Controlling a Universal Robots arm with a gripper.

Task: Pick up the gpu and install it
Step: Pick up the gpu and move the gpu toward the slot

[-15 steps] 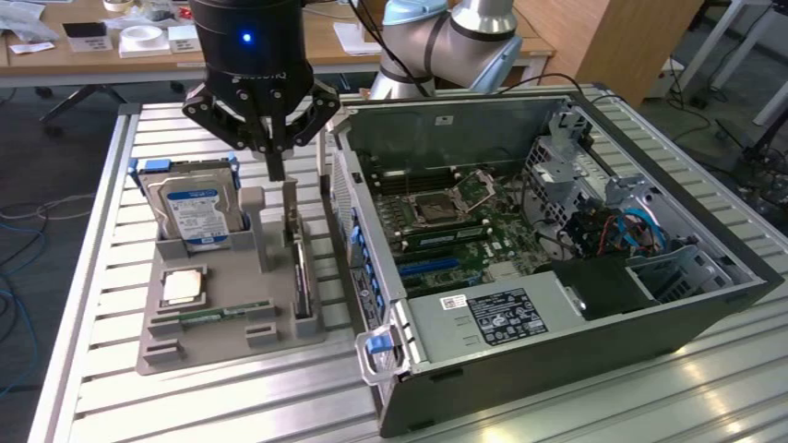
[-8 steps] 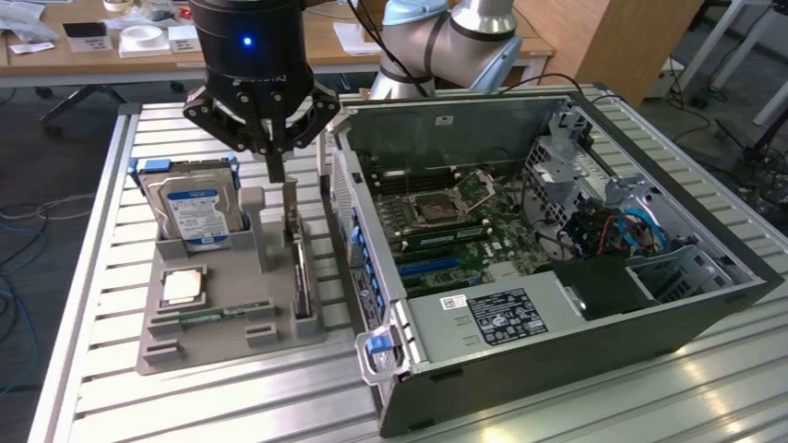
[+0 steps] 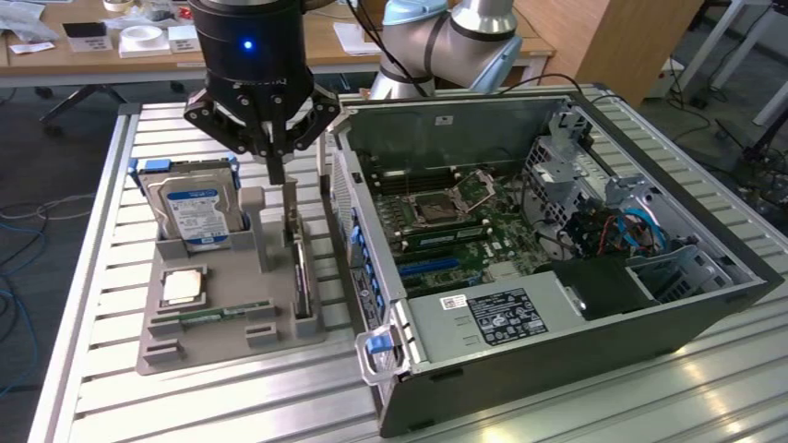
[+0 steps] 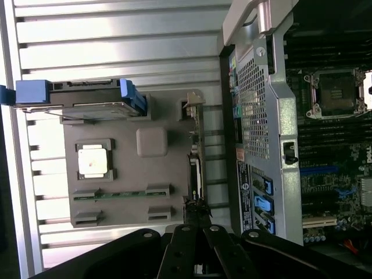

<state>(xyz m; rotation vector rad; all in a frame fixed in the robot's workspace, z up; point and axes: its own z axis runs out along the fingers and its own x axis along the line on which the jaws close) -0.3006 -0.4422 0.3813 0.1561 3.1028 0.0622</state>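
Note:
The gpu [image 3: 297, 254] stands on its long edge in a slot of the grey holder tray [image 3: 221, 346]; from above it shows as a thin dark strip, the gpu [image 4: 195, 168]. My gripper [image 3: 273, 173] hangs straight over the card's nearer half with its two fingers pressed together and pointing down. The tips sit well above the card's top edge, and they do not touch it. In the wrist view the gripper [image 4: 196, 204] lines up with the card's edge. The open computer case [image 3: 640, 314] lies to the exterior view's right of the tray, motherboard [image 3: 456, 221] exposed.
On the tray a silver hard drive [image 3: 191, 208] with a blue-white label stands upright, with a processor chip [image 3: 183, 284] and a green memory stick [image 3: 216, 314] nearer the front. The case wall [image 4: 261, 116] runs right beside the card. Everything rests on a slatted metal table [image 3: 185, 406].

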